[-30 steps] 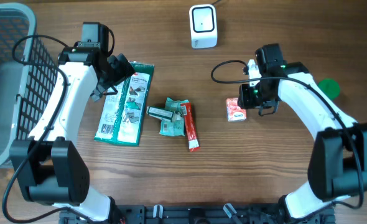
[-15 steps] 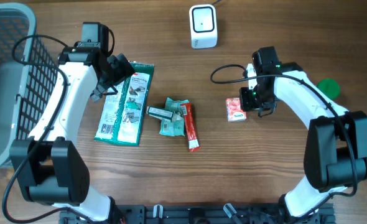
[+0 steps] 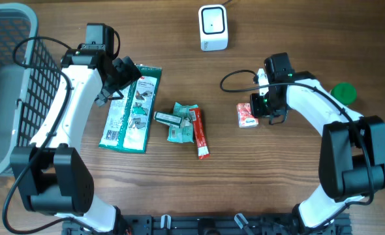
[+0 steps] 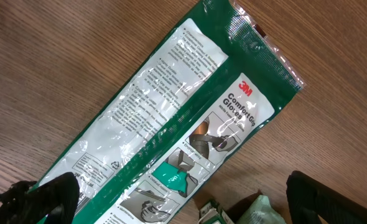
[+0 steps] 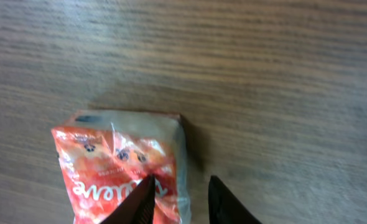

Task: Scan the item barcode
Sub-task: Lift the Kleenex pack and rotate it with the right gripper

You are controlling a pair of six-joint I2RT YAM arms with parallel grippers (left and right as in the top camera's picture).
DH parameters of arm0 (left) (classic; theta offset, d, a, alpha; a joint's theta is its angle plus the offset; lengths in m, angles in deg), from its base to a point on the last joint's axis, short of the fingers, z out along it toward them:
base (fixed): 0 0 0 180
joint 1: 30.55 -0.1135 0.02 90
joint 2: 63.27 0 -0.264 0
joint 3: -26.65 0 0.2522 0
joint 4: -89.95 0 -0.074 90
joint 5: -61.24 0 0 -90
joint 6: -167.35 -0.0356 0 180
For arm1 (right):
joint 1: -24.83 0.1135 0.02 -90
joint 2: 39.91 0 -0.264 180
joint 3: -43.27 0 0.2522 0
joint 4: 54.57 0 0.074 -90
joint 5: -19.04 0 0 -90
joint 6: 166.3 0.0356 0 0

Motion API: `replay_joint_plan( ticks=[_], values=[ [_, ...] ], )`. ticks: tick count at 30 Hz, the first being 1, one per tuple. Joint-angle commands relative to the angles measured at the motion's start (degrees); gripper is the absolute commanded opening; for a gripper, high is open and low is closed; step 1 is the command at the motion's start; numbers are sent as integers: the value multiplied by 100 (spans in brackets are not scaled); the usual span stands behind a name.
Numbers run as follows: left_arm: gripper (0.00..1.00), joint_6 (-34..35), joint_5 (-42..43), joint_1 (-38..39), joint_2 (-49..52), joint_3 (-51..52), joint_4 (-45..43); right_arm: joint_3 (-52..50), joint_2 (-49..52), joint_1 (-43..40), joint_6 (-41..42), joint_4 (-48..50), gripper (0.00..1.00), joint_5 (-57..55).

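In my right wrist view the red packet (image 5: 118, 168) runs off the bottom edge. My right gripper (image 5: 180, 190) shows only its tips, so I cannot tell whether they pinch it. My left wrist view crops the green pack (image 4: 171, 124).

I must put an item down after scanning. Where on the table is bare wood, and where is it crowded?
Bare wood lies between the scanner and the small packets, and along the near edge below the red stick. It is crowded from the green pack to that stick.
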Motion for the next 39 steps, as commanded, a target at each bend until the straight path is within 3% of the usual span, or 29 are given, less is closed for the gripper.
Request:
replay_joint_plan(
  ticks=[1,12,18,19,20,22,25,30,36,39],
  values=[
    [100,55,4,0,0,11,4,-339,101,-2,-13,404,22,262],
    [100,55,4,0,0,11,4,-485,101,-2,175,525,21,256],
    [100,55,4,0,0,13,4,-1014,101,-2,323,1075,22,260],
    [100,55,4,0,0,11,4,-1014,101,-2,323,1043,18,273],
    [100,55,4,0,0,11,4,-1012,101,-2,326,1036,7,310],
    [100,55,4,0,0,11,4,-938,85,-28,323,1014,4,514],
    [100,55,4,0,0,13,4,-741,-13,-245,260,944,4,1436],
    [100,55,4,0,0,11,4,-673,-293,-1137,-389,804,4,4610],
    [100,55,4,0,0,11,4,-675,-293,-1696,-1060,284,4,5781],
    [100,55,4,0,0,11,4,-675,-293,-1718,-1388,369,4,7831]
  ],
)
